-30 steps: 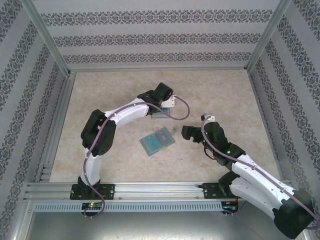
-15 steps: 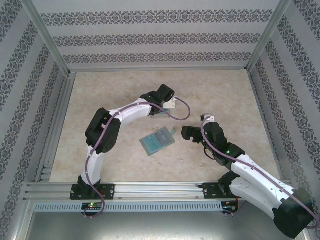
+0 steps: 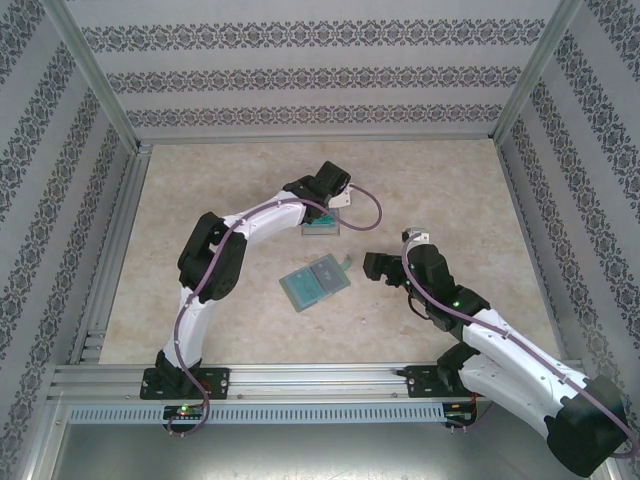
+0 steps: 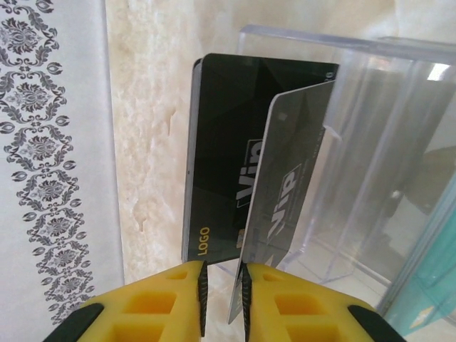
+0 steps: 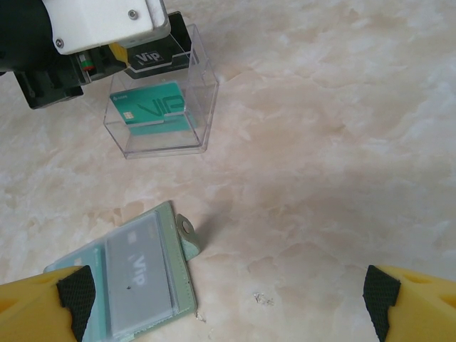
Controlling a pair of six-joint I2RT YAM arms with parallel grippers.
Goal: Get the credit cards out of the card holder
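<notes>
The left end effector (image 4: 222,303) hangs over a clear box (image 5: 205,107), its jaws a slit apart with the lower end of a grey card (image 4: 285,185) in the gap. Whether it grips that card I cannot tell. A black card (image 4: 224,157) and a teal card (image 5: 153,107) stand in the box. The card holder (image 3: 298,288) lies open on the worktop (image 5: 342,142), near the box, two cards (image 5: 139,274) in its pockets. The right end effector (image 5: 228,303) hovers beside it, released wide.

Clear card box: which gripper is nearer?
Left. The left gripper is at the clear box, by the black cards; the right gripper hangs apart from it, beside the card holder.
</notes>
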